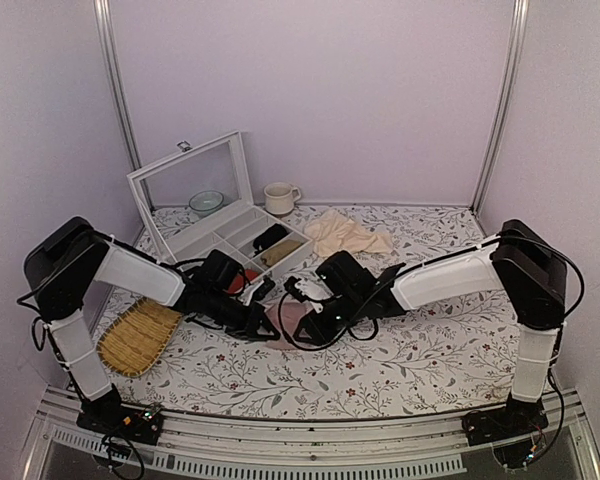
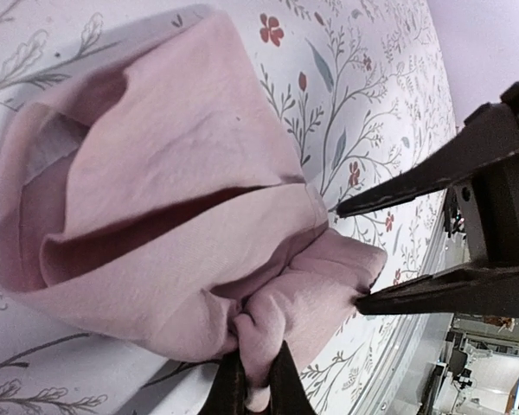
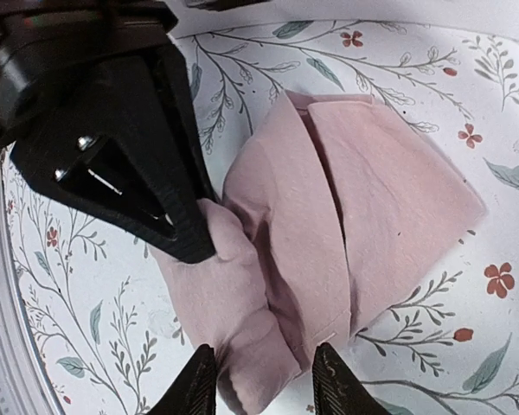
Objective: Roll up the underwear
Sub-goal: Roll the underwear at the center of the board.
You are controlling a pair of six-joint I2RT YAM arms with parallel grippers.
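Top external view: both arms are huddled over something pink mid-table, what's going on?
Both arms are working on the pink underwear, which lies folded narrow on the floral table. The left gripper pinches its bunched end, while the right gripper straddles the other end of the rolled edge with its fingers open. The roll has barely begun; most of the fabric lies flat.

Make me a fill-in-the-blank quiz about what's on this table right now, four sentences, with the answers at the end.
1. The underwear is ___ in colour.
2. The left gripper is ___ on the bunched end of the fabric.
3. The right gripper has its fingers ___, one on each side of the rolled edge's other end.
4. The woven tray lies on the robot's ___ side.

Missing words: pink; shut; open; left.
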